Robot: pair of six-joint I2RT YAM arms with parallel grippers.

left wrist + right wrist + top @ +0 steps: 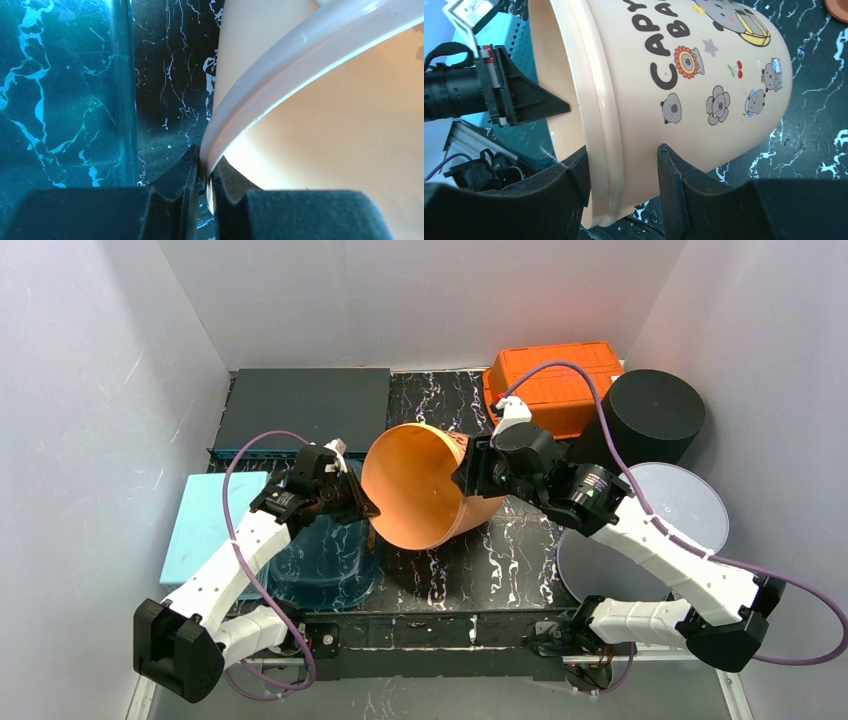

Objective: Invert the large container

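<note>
Bases of both arms sit at the near edge of the black white-veined marble table (500, 565). Just beyond them, on the left, a teal translucent round tub (320, 560) stands under the left arm, with a pale blue flat rectangular panel (205, 525) beside it. On the right, two grey flat round discs (680, 505) lie overlapping beneath the right arm.

In the middle of the table is the large peach-orange plastic bucket (415, 490), printed with cartoon animals and dark lettering. It is tipped over on its side, its open mouth facing left and toward the arms and its closed base pointing away to the right. The left gripper (202, 165) is pressed together on the lip at the mouth's left edge, one finger inside and one outside, beside the teal tub. The right gripper (621, 150) reaches in from the right, and its jaws stand apart astride the thick rim band, one at the mouth edge and one against the printed outer wall. Whether they press on it, I cannot tell.

Farther back lie a dark grey flat rectangular box (300, 405) on the left, an orange ribbed plastic crate (555, 380) and a black cylinder (650, 415) on the right.
</note>
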